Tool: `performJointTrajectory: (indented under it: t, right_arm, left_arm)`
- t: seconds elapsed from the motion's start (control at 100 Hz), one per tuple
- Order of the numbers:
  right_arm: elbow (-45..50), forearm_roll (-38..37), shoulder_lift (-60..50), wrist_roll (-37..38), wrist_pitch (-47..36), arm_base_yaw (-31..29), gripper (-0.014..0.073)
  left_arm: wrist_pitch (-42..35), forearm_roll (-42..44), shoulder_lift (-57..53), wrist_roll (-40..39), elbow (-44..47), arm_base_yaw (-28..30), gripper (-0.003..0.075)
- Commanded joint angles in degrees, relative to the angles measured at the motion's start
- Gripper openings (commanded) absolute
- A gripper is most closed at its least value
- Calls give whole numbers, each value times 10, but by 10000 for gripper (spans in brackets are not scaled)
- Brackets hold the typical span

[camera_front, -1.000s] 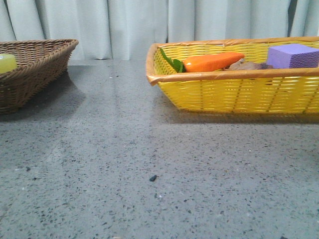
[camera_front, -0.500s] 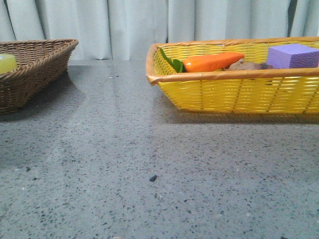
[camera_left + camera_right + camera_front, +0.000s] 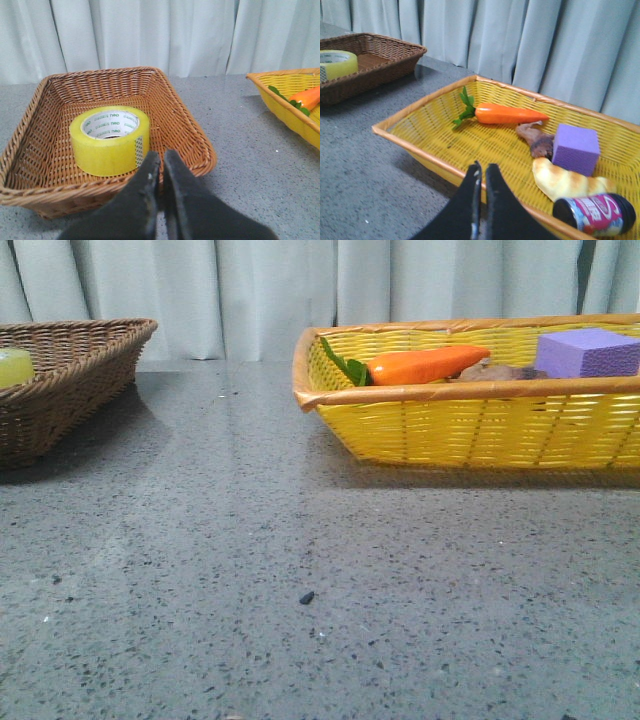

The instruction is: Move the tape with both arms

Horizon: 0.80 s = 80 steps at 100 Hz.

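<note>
Yellow packing tape lay flat in the brown wicker basket; both the left gripper and right gripper had fingers pressed together. Unopened, they would likely shove it aside.

tape core: green lettering, "neo" legible | can label: large white letters, unreadable
</note>
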Motion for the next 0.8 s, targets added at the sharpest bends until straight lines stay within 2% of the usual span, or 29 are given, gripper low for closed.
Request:
performJointTrajectory:
  t: [0.0, 0.23, 0.38, 0.79]
  right_arm:
    - [10, -36, -30, 5, -18, -3, -65]
    - [42, -73, -128, 5, 4, -3, -65]
    - [42, -82, -123, 5, 47, -3, -66]
    - [42, -82, -123, 5, 50, -3, -66]
  left_arm:
    - [-48, -25, -22, -2, 8, 0, -20]
    - [-51, -38, -82, -2, 56, 0, -20]
    - [-45, -59, -93, -2, 63, 0, -21]
    - [-47, -60, -93, -2, 63, 0, -20]
